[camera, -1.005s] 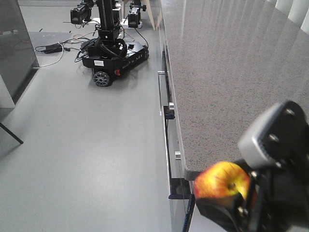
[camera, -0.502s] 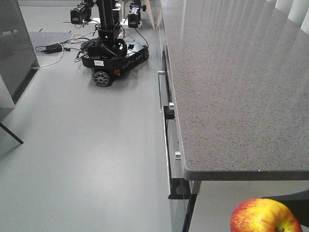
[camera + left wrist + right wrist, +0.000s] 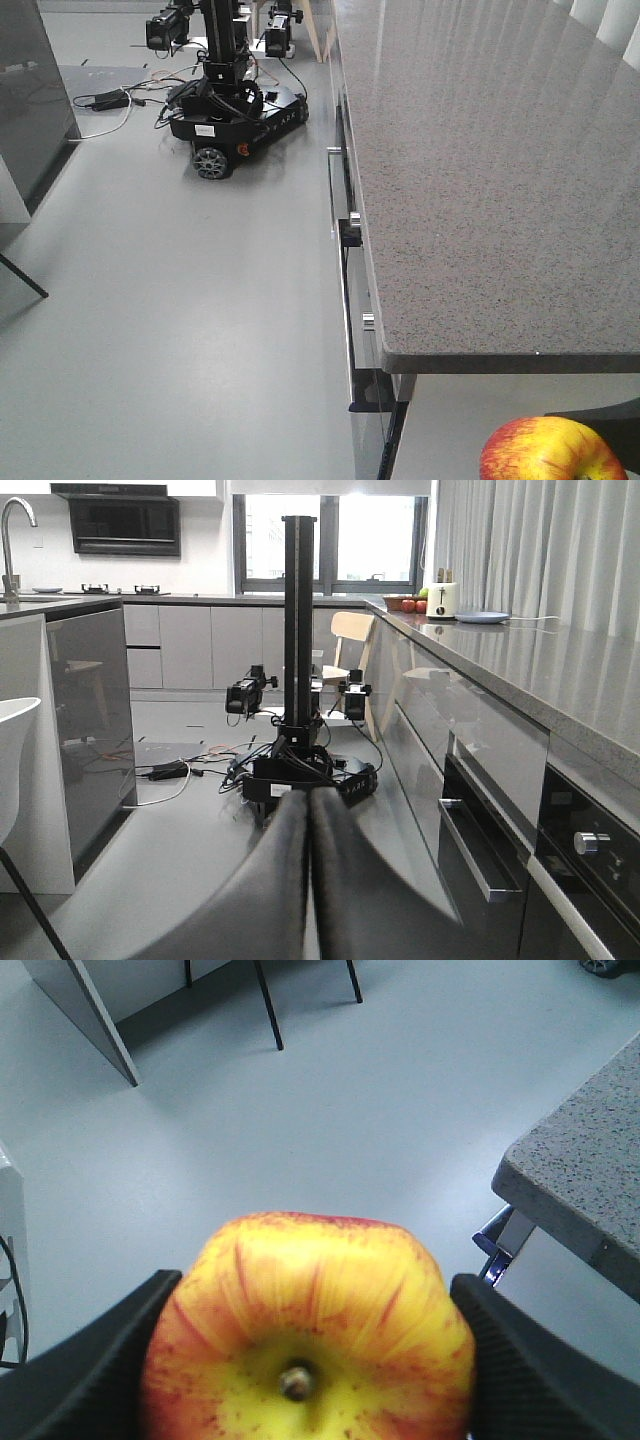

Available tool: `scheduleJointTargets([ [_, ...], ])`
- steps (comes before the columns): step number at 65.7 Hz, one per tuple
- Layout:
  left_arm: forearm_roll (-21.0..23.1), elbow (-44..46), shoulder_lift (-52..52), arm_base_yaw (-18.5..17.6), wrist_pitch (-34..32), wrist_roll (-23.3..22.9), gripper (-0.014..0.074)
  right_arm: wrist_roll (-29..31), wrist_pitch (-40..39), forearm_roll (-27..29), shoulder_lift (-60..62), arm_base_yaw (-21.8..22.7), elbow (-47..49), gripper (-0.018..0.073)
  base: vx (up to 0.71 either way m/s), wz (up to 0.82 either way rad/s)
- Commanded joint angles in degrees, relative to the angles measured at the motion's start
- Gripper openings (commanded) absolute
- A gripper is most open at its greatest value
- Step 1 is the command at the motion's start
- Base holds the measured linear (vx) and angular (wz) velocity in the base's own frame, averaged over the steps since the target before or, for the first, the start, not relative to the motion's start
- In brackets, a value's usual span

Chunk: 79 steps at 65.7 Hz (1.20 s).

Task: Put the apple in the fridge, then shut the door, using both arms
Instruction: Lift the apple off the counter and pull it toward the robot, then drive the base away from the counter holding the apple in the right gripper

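Two tools are seen: the apple is clamped in the right tool, over the floor just off the desk corner, while the left tool is pressed together on nothing. Carrying is judged in hand, and the fridge must be reached next.

Three cameras, one aisle
Front looks down the countertop; left wrist, level, shares the wheeled base; right wrist close above the apple.
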State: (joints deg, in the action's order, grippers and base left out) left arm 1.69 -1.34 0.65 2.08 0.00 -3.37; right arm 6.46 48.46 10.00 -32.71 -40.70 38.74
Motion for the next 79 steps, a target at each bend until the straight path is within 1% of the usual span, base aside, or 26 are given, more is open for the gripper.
scheduleJointTargets([
  [1, 0.2, -1.7, 0.9, -0.3, -4.2, -0.4, -0.0006, 0.3, -3.8, 0.6, -0.2, 0.0, 1.5, 0.0183, 0.00, 0.00],
  [53, 0.2, -1.7, 0.9, -0.3, -4.2, -0.4, -0.0006, 0.3, -3.7, 0.6, -0.2, 0.0, 1.5, 0.0183, 0.00, 0.02],
  [79, 0.2, -1.7, 0.9, -0.3, -4.2, -0.4, -0.0006, 0.3, -3.7, 0.7, -0.2, 0.0, 1.5, 0.0183, -0.01, 0.23],
])
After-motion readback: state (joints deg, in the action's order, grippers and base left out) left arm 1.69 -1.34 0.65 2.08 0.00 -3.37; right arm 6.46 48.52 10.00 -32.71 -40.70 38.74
